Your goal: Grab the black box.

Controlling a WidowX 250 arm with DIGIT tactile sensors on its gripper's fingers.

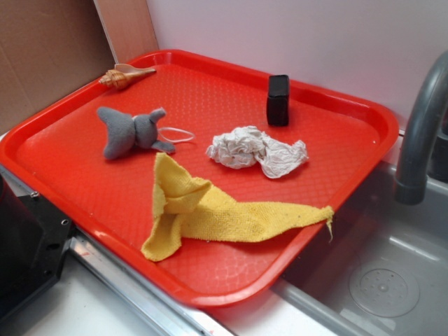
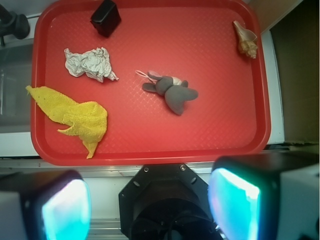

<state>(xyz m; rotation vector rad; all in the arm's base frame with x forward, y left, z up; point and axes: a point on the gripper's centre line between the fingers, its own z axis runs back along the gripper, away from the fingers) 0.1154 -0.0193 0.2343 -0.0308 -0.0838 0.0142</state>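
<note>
The black box (image 1: 278, 100) stands upright near the far edge of the red tray (image 1: 91, 189). In the wrist view the black box (image 2: 105, 17) shows at the top left of the tray (image 2: 220, 65). My gripper (image 2: 150, 206) hangs high above the tray's near edge, far from the box. It is open: the glowing pads (image 2: 65, 212) sit wide apart at the bottom of the wrist view, and nothing is held between them. The exterior view does not show the gripper.
On the tray lie a grey plush toy (image 1: 129, 131), crumpled white paper (image 1: 255, 150), a yellow cloth (image 1: 210, 210) and a seashell (image 1: 126, 75). A grey faucet (image 1: 420, 133) and sink (image 1: 378, 280) are at the right. The black robot base (image 1: 28, 238) is at the lower left.
</note>
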